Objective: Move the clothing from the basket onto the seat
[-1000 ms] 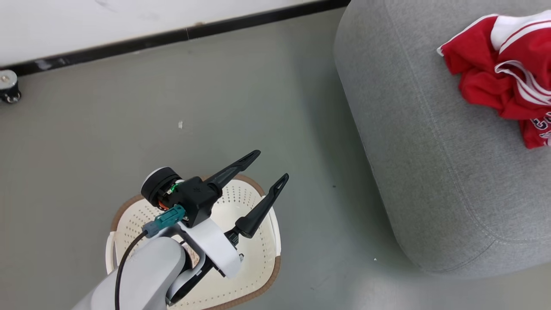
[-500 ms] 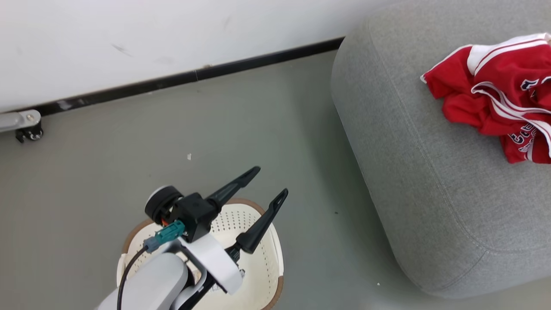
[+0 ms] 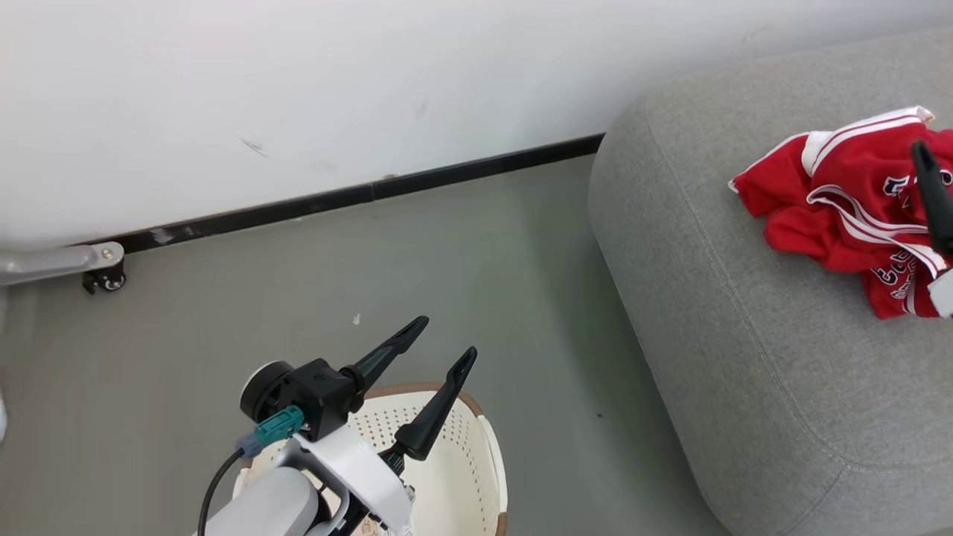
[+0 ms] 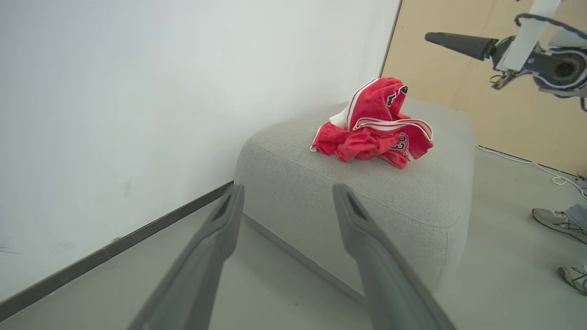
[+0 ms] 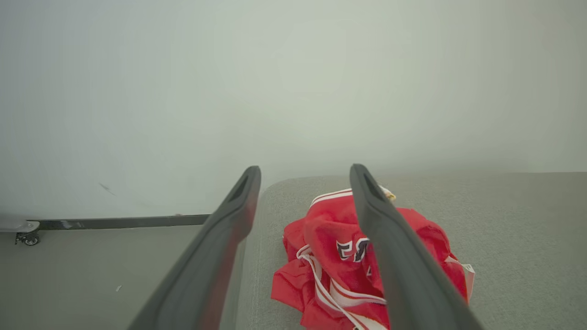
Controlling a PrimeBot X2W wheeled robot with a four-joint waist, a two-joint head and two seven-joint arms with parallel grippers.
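Head view: the left end effector (image 3: pixel 447 336) hangs over the far rim of the basket (image 3: pixel 493 454), its two fingers spread wide and clamped on nothing. The left arm (image 3: pixel 268 506) covers much of the basket's inside, and the bottom edge of the picture cuts off its near half. What shows of it is perforated cream wall under a brown rim.

The right end effector (image 5: pixel 305 169) also stands with its fingers well apart and grips nothing. In the left wrist view it hangs high above the seat (image 4: pixel 321 192), well clear of the clothing (image 4: pixel 373 133). In the head view one finger (image 3: pixel 927 186) pokes in at the right edge across the clothing; the rest is cut off. In the right wrist view a finger crosses the heap and hides part of its dark lettering.

The clothing lies on top of the seat as one crumpled red heap with white stripes, back from the seat's rounded edges. How many garments it holds is hard to tell.

Bare grey floor (image 3: pixel 484 260) lies between basket and seat. Beyond it run the white wall (image 3: pixel 372 89) and a black skirting (image 3: pixel 357 197), with a caster (image 3: pixel 104 279) at the left. In the left wrist view a person's shoe (image 4: pixel 555 222) and a white cable (image 4: pixel 518 160) lie on the floor past the seat.
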